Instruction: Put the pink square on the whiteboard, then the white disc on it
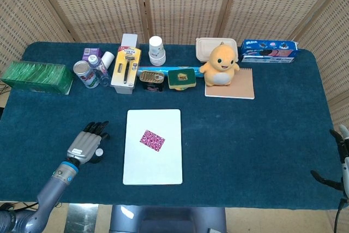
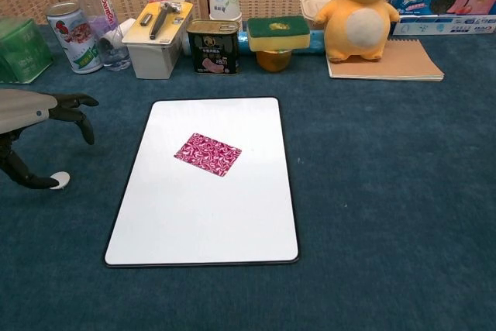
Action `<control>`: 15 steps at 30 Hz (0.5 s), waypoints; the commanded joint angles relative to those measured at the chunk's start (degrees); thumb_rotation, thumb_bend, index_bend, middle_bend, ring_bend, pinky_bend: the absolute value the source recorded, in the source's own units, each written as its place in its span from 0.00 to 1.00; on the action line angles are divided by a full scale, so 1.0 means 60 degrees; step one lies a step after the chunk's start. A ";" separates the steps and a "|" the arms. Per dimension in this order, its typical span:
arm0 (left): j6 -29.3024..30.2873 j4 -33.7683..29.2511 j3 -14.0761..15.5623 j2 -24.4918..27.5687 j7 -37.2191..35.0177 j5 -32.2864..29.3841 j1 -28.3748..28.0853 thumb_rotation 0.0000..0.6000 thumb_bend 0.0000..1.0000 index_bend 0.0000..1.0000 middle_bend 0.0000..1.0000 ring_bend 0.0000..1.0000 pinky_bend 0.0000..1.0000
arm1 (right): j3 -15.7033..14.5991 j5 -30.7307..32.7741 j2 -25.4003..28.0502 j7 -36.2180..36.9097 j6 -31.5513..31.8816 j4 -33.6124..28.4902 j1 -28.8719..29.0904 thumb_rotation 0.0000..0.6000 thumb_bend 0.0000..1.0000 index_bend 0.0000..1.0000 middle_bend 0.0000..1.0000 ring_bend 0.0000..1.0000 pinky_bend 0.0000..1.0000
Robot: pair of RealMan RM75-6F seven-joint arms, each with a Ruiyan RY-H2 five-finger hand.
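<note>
In the head view the whiteboard [image 1: 153,159] lies on the dark blue table [image 1: 256,145], near the middle and toward the near edge, with the pink square [image 1: 152,140] flat on it, tilted, slightly left of the board's centre. The left hand [image 1: 86,145] sits over the cloth just left of the board, fingers pointing away and a little spread; the white disc shows beside its thumb here. At the far right edge only a sliver of the right hand [image 1: 339,156] shows, and its fingers are apart. Along the far side stand a green box [image 1: 37,77], a can [image 1: 83,72], a paper cup [image 1: 157,50] and a yellow toy [image 1: 220,65] on a notebook [image 1: 240,84]. In the chest view the square [image 2: 207,153] lies on the upper half of the board [image 2: 205,222], clear of its edges. The left hand [image 2: 31,125] enters from the left edge, fingers curved downward and apart; one dark fingertip [image 2: 32,181] touches or nearly touches the disc [image 2: 58,181], which rests on the cloth well left of the board. Nothing is clasped in it.
</note>
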 commanded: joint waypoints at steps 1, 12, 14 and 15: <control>0.0104 0.0180 -0.0001 -0.0133 -0.0091 0.0145 0.0233 1.00 0.20 0.31 0.00 0.00 0.03 | 0.0005 0.0025 0.0011 0.0006 -0.0022 -0.0015 0.0009 1.00 0.02 0.07 0.00 0.00 0.00; -0.0153 0.0677 -0.0188 -0.0322 -0.0434 0.0389 0.0708 1.00 0.21 0.32 0.00 0.00 0.03 | -0.0009 -0.0002 0.0032 0.0025 0.0021 -0.0056 -0.0011 1.00 0.02 0.07 0.00 0.00 0.00; -0.0268 0.0802 -0.0214 -0.0372 -0.0480 0.0391 0.0762 1.00 0.22 0.33 0.00 0.00 0.03 | -0.0010 -0.0007 0.0025 0.0010 0.0030 -0.0053 -0.0013 1.00 0.02 0.07 0.00 0.00 0.00; -0.0281 0.0834 -0.0224 -0.0386 -0.0484 0.0403 0.0779 1.00 0.22 0.33 0.00 0.00 0.03 | -0.0010 -0.0004 0.0030 0.0009 0.0028 -0.0055 -0.0012 1.00 0.02 0.07 0.00 0.00 0.00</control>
